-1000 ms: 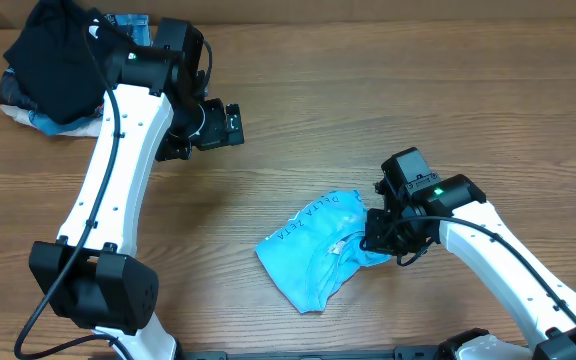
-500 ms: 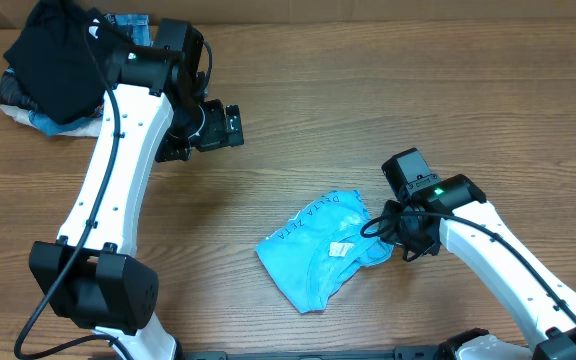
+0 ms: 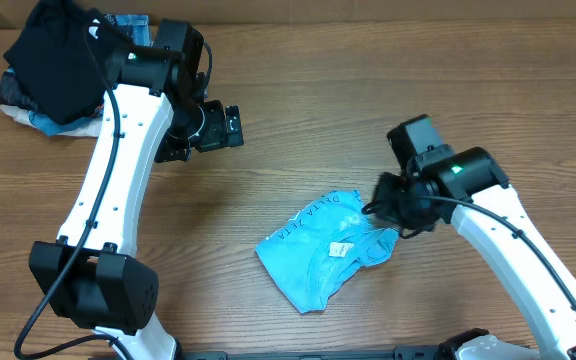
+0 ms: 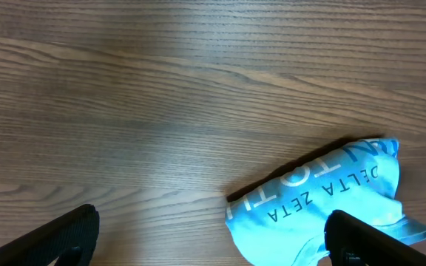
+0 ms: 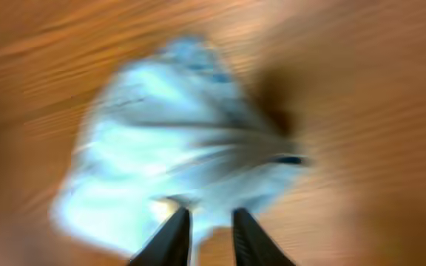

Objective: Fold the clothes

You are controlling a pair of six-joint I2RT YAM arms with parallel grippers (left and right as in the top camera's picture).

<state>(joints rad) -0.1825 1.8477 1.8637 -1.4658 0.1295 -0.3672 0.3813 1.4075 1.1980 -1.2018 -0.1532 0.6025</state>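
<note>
I count one task garment on my screens: a crumpled light sky-blue cotton T-shirt (image 3: 313, 255). It lies in a loose heap on the brown wood-grain tabletop (image 3: 368, 90), a little right of the middle and nearer the front edge. Dark blue lettering (image 3: 320, 212) runs along its far side, and one small white tag (image 3: 340, 249) shows on top.

Two white arms with black joints are in view, each with one claw. The left claw (image 3: 230, 127) hangs over the left half of the tabletop, well apart from the T-shirt. Its two fingers are spread wide with nothing between them; from the left wrist I see bare wood and the lettered end of the shirt below.

The right claw (image 3: 386, 206) sits at the shirt's right edge. The right wrist picture is badly blurred. I make out two dark fingers with a narrow gap between them and the pale blue cloth just ahead, but I cannot tell whether they pinch any fabric or touch it.

At the far left corner one black garment (image 3: 53, 55) lies on top of a small pile of other cloth (image 3: 20, 108), of which only blue and pale edges show.
</note>
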